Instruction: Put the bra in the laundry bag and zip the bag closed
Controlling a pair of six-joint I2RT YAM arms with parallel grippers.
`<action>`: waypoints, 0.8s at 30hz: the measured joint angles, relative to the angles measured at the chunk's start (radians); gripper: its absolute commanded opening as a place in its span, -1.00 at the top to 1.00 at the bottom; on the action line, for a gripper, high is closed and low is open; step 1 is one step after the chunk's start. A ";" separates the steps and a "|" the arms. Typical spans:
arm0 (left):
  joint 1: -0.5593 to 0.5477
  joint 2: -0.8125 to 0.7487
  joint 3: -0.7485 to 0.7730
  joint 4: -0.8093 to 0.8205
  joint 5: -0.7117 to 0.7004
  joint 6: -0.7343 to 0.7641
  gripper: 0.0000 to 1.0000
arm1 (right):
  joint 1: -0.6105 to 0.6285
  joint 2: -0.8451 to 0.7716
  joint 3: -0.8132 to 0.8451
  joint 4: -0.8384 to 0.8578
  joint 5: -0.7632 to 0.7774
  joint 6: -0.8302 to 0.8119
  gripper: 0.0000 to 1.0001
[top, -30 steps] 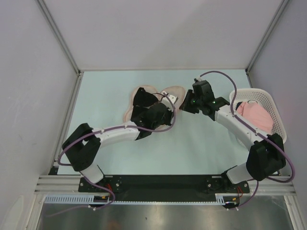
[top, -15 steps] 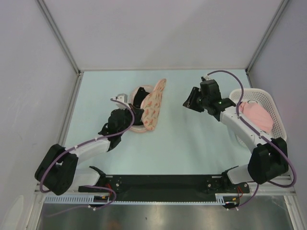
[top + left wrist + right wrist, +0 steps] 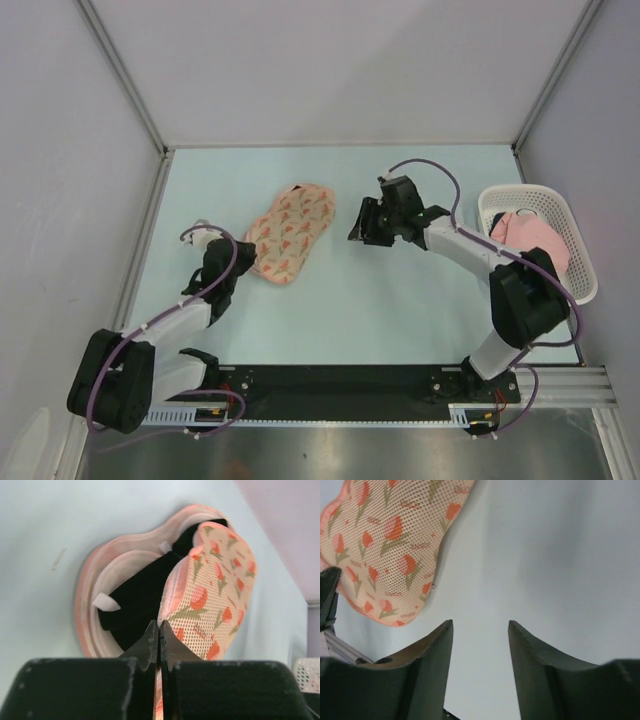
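The laundry bag [image 3: 290, 232] lies mid-table, its patterned peach lid folded over so the top view shows only a small black bit of the bra at the bag's back edge. In the left wrist view the lid [image 3: 215, 590] stands lifted off the pale pink lower half [image 3: 95, 585], and the black bra [image 3: 142, 592] lies inside between them. My left gripper [image 3: 247, 263] is at the bag's near-left end, shut on the lid's rim [image 3: 159, 630]. My right gripper [image 3: 358, 230] hovers open and empty just right of the bag [image 3: 395, 540], with bare table between its fingers [image 3: 480, 625].
A white lattice basket [image 3: 581, 255] with a pink folded cloth [image 3: 530, 235] stands at the right edge. Frame posts and grey walls bound the table at the back and sides.
My left arm has drawn back to the left and the lid has swung over the bra, covering most of it from above. My right gripper has moved left towards the bag.
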 measured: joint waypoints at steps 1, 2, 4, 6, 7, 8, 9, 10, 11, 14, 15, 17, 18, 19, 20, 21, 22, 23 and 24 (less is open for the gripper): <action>0.013 0.006 0.006 -0.019 -0.002 -0.005 0.94 | 0.002 0.030 0.006 0.029 -0.033 0.006 -0.40; 0.026 0.015 0.011 -0.029 0.002 -0.010 0.92 | 0.004 0.053 0.009 0.050 -0.055 0.016 -0.46; 0.052 0.034 0.025 -0.050 0.007 -0.008 0.82 | 0.010 0.116 0.019 0.109 -0.120 0.039 -0.64; 0.077 0.056 0.051 -0.085 0.013 0.003 0.63 | 0.017 0.172 0.032 0.165 -0.168 0.064 -0.75; 0.087 0.066 0.068 -0.103 0.014 0.016 0.52 | 0.020 0.207 0.042 0.194 -0.194 0.079 -0.75; 0.096 0.074 0.087 -0.126 0.022 0.030 0.39 | 0.023 0.231 0.055 0.206 -0.211 0.087 -0.76; 0.103 0.081 0.107 -0.148 0.033 0.044 0.12 | 0.025 0.256 0.072 0.220 -0.225 0.097 -0.76; 0.109 0.085 0.130 -0.175 0.043 0.063 -0.02 | 0.026 0.280 0.088 0.235 -0.239 0.106 -0.77; 0.114 0.086 0.150 -0.200 0.056 0.081 -0.15 | 0.027 0.298 0.102 0.252 -0.251 0.112 -0.77; 0.120 0.070 0.224 -0.294 0.089 0.152 -0.50 | 0.029 0.327 0.119 0.299 -0.275 0.133 -0.79; 0.121 0.056 0.246 -0.324 0.092 0.174 -0.57 | 0.029 0.330 0.119 0.308 -0.281 0.136 -0.86; 0.121 0.031 0.306 -0.407 0.091 0.227 -0.64 | 0.029 0.331 0.119 0.319 -0.290 0.143 -0.87; 0.122 0.027 0.345 -0.444 0.090 0.255 -0.71 | 0.028 0.331 0.119 0.327 -0.293 0.146 -0.88; 0.123 0.029 0.388 -0.470 0.094 0.292 -0.72 | 0.027 0.331 0.119 0.335 -0.298 0.149 -0.89; 0.125 0.038 0.423 -0.483 0.109 0.327 -0.72 | 0.026 0.332 0.119 0.340 -0.303 0.150 -0.89; 0.142 0.113 0.558 -0.517 0.204 0.443 -0.65 | 0.024 0.341 0.119 0.367 -0.319 0.160 -0.89; 0.144 0.119 0.570 -0.517 0.213 0.451 -0.65 | 0.024 0.342 0.119 0.369 -0.320 0.161 -0.89; 0.154 0.180 0.636 -0.531 0.270 0.500 -0.62 | 0.024 0.347 0.119 0.376 -0.326 0.163 -0.89; 0.164 0.248 0.713 -0.551 0.333 0.554 -0.61 | 0.024 0.352 0.119 0.380 -0.330 0.166 -0.89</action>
